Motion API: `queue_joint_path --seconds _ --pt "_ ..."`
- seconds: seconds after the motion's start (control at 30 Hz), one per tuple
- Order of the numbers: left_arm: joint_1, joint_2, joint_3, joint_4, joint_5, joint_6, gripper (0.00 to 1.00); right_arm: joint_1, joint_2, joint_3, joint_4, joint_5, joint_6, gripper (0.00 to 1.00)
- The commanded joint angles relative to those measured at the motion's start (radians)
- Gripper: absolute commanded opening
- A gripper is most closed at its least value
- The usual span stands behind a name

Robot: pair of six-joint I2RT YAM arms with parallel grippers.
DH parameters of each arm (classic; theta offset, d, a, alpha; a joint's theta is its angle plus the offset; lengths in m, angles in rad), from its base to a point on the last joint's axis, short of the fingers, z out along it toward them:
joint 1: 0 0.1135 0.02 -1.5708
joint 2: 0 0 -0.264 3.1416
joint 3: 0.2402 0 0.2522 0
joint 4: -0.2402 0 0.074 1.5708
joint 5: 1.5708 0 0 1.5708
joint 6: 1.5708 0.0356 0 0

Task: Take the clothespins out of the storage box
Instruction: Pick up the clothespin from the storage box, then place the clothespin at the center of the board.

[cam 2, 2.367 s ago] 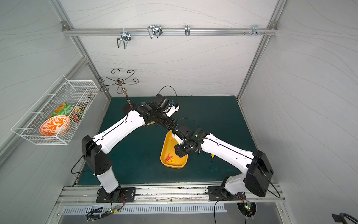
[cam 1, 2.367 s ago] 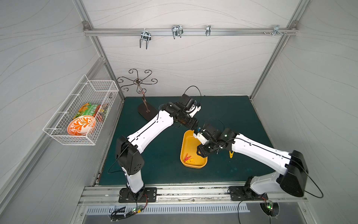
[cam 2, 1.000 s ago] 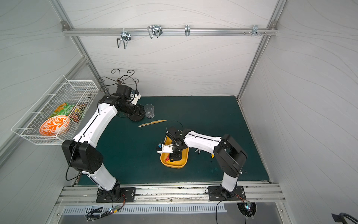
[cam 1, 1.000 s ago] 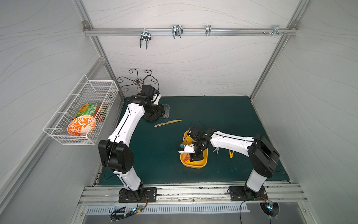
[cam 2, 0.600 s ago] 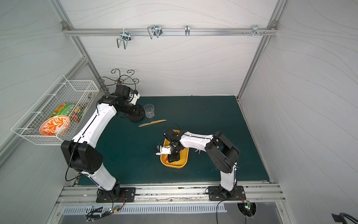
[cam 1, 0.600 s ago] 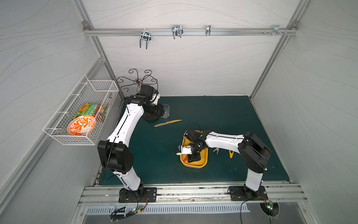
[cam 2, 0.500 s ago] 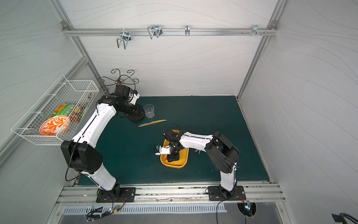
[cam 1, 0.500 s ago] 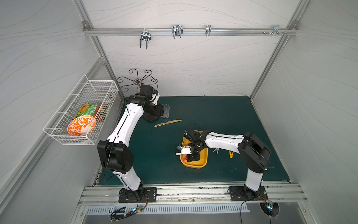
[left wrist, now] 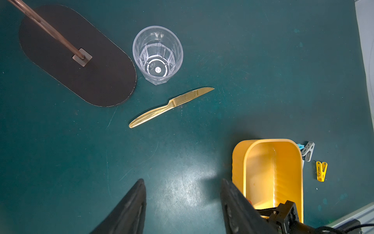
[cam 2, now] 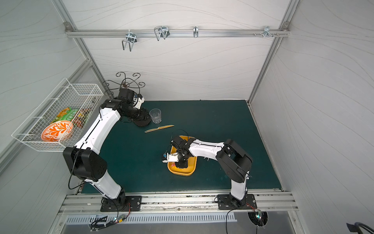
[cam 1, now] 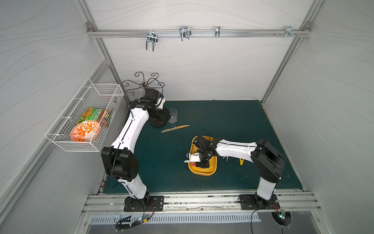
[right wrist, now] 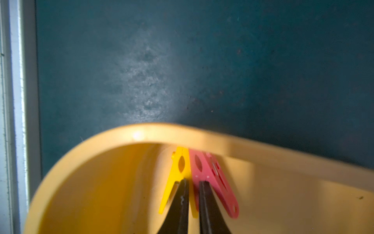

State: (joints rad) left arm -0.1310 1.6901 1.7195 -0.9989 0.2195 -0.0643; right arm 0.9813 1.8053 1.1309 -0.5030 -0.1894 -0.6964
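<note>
The yellow-orange storage box (cam 1: 202, 173) (cam 2: 182, 173) sits at the mat's front centre. My right gripper (right wrist: 193, 182) reaches down into its near end, its wrist hiding the fingers in both top views. It is shut on a leg of a yellow clothespin (right wrist: 178, 168), and the edge of a red clothespin (right wrist: 214, 182) shows in the same narrow gap. Both pins lean on the box wall (right wrist: 141, 133). Outside the box lie a grey clothespin (left wrist: 308, 151), a light blue one (left wrist: 300, 145) and a yellow one (left wrist: 321, 171). My left gripper (left wrist: 183, 182) hangs open and empty at the back left.
A clear cup (cam 1: 172, 115) (left wrist: 157, 54) and a gold knife (cam 1: 175, 128) (left wrist: 172, 105) lie by the dark oval base (left wrist: 77, 56) of a metal stand. A white wire basket (cam 1: 85, 117) hangs on the left wall. The front rail borders the mat.
The right gripper's jaws have closed inside the box on the pins. The left arm has held still over the last second, after swinging from the box to the back left.
</note>
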Motion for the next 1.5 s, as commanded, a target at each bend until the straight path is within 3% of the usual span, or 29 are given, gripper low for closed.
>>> queue_joint_path --seconds 0.0,0.07,0.43,0.67,0.83,1.03,1.13,1.47 --pt "0.009 0.012 0.035 -0.021 0.016 -0.007 0.62 -0.006 -0.025 -0.012 -0.038 0.041 0.000 0.04" --pt "0.010 0.013 0.040 -0.027 0.021 -0.006 0.62 -0.019 -0.050 0.002 -0.058 0.034 0.014 0.00" --pt "0.009 0.014 0.040 -0.050 0.087 0.017 0.62 -0.163 -0.244 0.042 -0.165 0.002 0.215 0.00" --pt "-0.003 0.037 0.065 -0.104 0.172 0.048 0.60 -0.225 -0.252 0.110 -0.353 0.203 0.647 0.00" --pt "-0.078 0.026 0.052 -0.132 0.165 0.116 0.58 -0.224 -0.344 0.054 -0.395 0.295 1.007 0.00" --pt "-0.174 -0.007 0.022 -0.126 0.141 0.175 0.58 -0.224 -0.426 -0.010 -0.465 0.441 1.288 0.00" --pt "-0.202 -0.012 0.011 -0.125 0.142 0.177 0.58 -0.230 -0.457 -0.082 -0.453 0.441 1.400 0.00" --pt "-0.333 0.004 -0.051 -0.126 0.124 0.161 0.56 -0.335 -0.507 -0.333 -0.309 0.315 1.450 0.00"
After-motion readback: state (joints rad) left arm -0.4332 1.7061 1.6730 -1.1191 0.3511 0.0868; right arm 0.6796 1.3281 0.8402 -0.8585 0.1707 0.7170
